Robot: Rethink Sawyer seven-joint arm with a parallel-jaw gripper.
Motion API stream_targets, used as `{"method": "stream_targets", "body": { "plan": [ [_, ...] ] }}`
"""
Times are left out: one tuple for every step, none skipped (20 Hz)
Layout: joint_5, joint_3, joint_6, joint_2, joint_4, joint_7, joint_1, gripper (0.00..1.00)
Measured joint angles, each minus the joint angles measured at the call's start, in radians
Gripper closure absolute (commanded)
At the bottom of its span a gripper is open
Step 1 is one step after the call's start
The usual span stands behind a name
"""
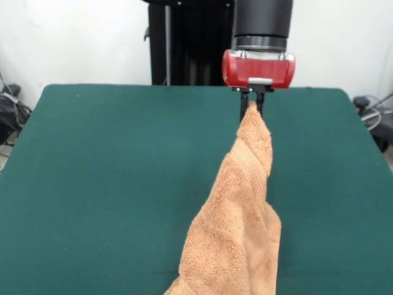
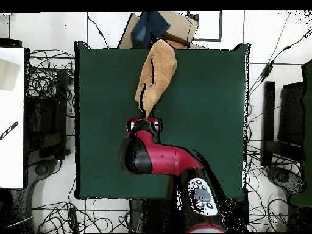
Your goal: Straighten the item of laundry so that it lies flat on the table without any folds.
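Observation:
The light orange-tan terry towel (image 1: 236,227) hangs in a twisted, bunched strip from my gripper (image 1: 251,108), which is shut on its top corner above the dark green table (image 1: 110,184). The towel's lower part trails toward the table's near edge and runs out of the front view at the bottom. In the overhead view the towel (image 2: 156,76) stretches from my gripper (image 2: 144,116) up to the table's top edge (image 2: 201,49) and slightly past it. The red wrist (image 2: 144,125) sits over the table's middle.
Beyond the table's top edge in the overhead view lie a cardboard piece (image 2: 180,27) and a dark blue object (image 2: 149,25). Cables cover the floor on both sides. The robot's black pedestal (image 1: 190,43) stands behind the table's far side.

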Motion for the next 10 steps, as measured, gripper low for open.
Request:
{"method": "stream_targets", "body": {
  "plan": [
    [0.007, -0.007, 0.000, -0.004, 0.007, 0.000, 0.002, 1.00],
    [0.018, -0.018, 0.000, -0.015, 0.021, 0.000, 0.008, 1.00],
    [0.024, -0.024, 0.000, -0.022, 0.028, 0.000, 0.011, 1.00],
    [0.037, -0.038, 0.000, -0.038, 0.042, 0.000, 0.021, 1.00],
    [0.044, -0.045, 0.001, -0.047, 0.048, 0.000, 0.028, 1.00],
    [0.068, -0.071, 0.009, -0.074, 0.064, 0.000, 0.055, 1.00],
    [0.081, -0.086, 0.017, -0.090, 0.070, 0.000, 0.073, 1.00],
    [0.096, -0.105, 0.035, -0.108, 0.074, 0.000, 0.097, 1.00],
    [0.110, -0.125, 0.052, -0.126, 0.078, 0.000, 0.121, 1.00],
    [0.122, -0.143, 0.073, -0.143, 0.079, 0.000, 0.146, 1.00]
  ]
}}
